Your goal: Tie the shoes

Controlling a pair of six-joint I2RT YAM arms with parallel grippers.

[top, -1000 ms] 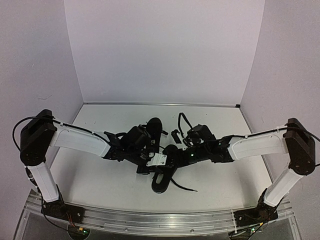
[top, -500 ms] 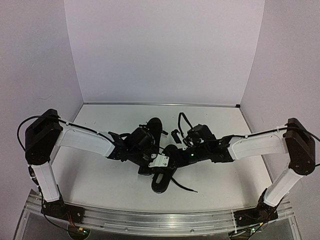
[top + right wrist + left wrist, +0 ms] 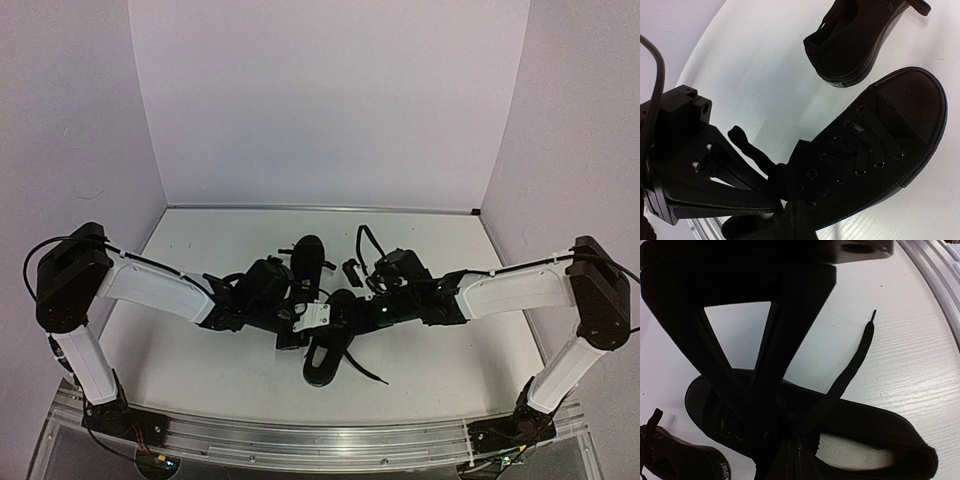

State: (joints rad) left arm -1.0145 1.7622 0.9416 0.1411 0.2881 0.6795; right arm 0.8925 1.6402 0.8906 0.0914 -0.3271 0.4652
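Knot step: near shoe (image 3: 328,358) centre frame, far shoe (image 3: 308,256) just above it. Left gripper (image 3: 779,437) and right gripper (image 3: 782,191) jaws both clenched on its laces (image 3: 850,372). Next probably needs opposing pulls to cinch the crossing.

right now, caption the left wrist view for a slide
Left pincer shut on the lace of a black shoe, the lace's free end trailing over the white table

The left arm (image 3: 155,285) and right arm (image 3: 510,290) reach inward toward each other, forearms low and nearly level. The left gripper (image 3: 297,322) points right and down, jaws closed; the right gripper (image 3: 343,308) points left, jaws closed, its tip near the left's
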